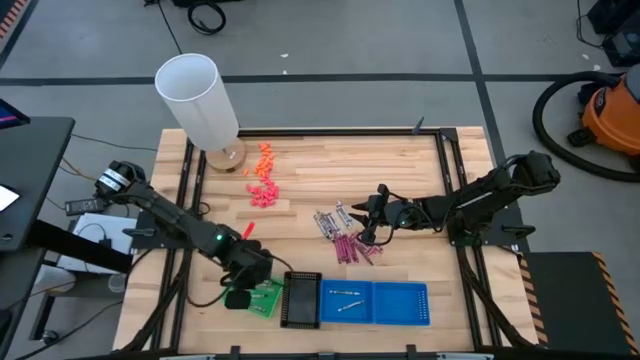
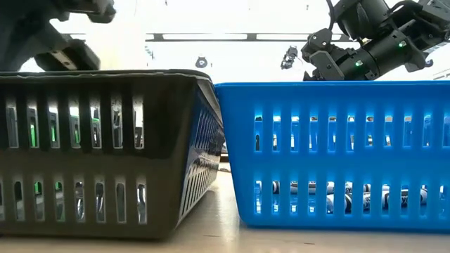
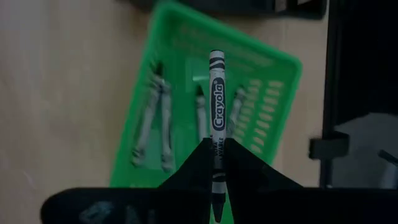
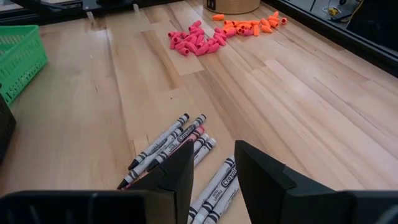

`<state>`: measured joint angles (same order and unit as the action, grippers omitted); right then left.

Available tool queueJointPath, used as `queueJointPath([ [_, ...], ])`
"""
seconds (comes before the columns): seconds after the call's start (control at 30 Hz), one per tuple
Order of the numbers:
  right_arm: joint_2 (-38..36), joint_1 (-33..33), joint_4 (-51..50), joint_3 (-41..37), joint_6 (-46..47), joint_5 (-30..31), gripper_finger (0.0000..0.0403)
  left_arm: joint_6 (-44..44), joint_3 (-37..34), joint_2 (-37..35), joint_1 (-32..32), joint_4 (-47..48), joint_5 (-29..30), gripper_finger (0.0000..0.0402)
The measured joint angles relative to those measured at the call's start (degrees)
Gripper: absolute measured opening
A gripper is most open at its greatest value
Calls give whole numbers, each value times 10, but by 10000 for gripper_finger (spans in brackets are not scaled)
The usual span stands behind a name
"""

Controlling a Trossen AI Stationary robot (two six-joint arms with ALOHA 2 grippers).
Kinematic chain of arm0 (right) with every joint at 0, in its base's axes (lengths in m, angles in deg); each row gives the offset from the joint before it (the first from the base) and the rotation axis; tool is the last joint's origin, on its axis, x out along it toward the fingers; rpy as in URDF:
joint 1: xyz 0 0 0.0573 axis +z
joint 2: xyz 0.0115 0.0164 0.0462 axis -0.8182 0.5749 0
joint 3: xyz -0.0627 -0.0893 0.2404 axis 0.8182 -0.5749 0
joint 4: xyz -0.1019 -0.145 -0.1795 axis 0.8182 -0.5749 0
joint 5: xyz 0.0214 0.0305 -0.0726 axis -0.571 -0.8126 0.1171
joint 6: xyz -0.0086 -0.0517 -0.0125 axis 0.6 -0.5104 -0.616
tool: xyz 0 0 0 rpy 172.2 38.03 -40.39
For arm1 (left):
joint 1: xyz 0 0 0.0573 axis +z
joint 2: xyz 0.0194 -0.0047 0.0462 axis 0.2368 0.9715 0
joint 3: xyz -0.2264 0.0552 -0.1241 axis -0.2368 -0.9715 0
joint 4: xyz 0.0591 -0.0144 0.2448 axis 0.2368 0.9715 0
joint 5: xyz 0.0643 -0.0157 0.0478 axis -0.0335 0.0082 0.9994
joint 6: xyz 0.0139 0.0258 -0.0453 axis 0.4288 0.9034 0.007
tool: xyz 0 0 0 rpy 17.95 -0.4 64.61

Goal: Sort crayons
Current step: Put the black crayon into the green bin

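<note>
The counter (image 1: 400,165) carries, largest first, a white cylinder (image 1: 197,100) at about eleven o'clock, then a row of trays along the six o'clock edge: two blue trays (image 1: 375,302), a black tray (image 1: 300,300) and a small green tray (image 1: 266,298). The left arm reaches in from nine o'clock, and its left hand (image 3: 216,163) hangs directly above the green tray, clamped on one grey crayon (image 3: 216,106); the crayon's long axis runs straight out from between the fingers, over the tray's floor where several other grey crayons (image 3: 152,121) already lie. That is the relation the coming move seems to turn on: the held stick sits above its bin, so letting go should drop it inside. The right arm comes in from three o'clock, and its right hand (image 4: 212,171) stands with fingers apart, gripping nothing, just over the loose crayon pile (image 1: 345,232) near the counter's centre; this hand is far nearer the pile than the left. Small pink lumps (image 1: 264,194) and orange lumps (image 1: 264,157) lie toward twelve o'clock. From table height the tray walls hide most of their contents, and the pile's colours beneath the right hand are hard to separate from above.
</note>
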<state>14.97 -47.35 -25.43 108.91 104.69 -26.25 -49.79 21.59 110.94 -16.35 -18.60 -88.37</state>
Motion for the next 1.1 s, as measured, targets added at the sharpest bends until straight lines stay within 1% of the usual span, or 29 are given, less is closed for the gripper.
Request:
queueJointPath([
  [0.17,0,0,0,0,0,0,127,-39,0,0,-19,16,30,32],
  [0.37,0,4,1,0,0,0,127,-61,0,1,-34,20,31,32],
  [0.67,0,4,3,0,0,0,127,-54,0,48,-43,40,59,32],
  [0.97,0,4,3,0,0,0,127,-52,0,95,-43,46,60,33],
  [1.1,0,4,4,0,0,0,127,-54,0,101,-43,46,60,47],
])
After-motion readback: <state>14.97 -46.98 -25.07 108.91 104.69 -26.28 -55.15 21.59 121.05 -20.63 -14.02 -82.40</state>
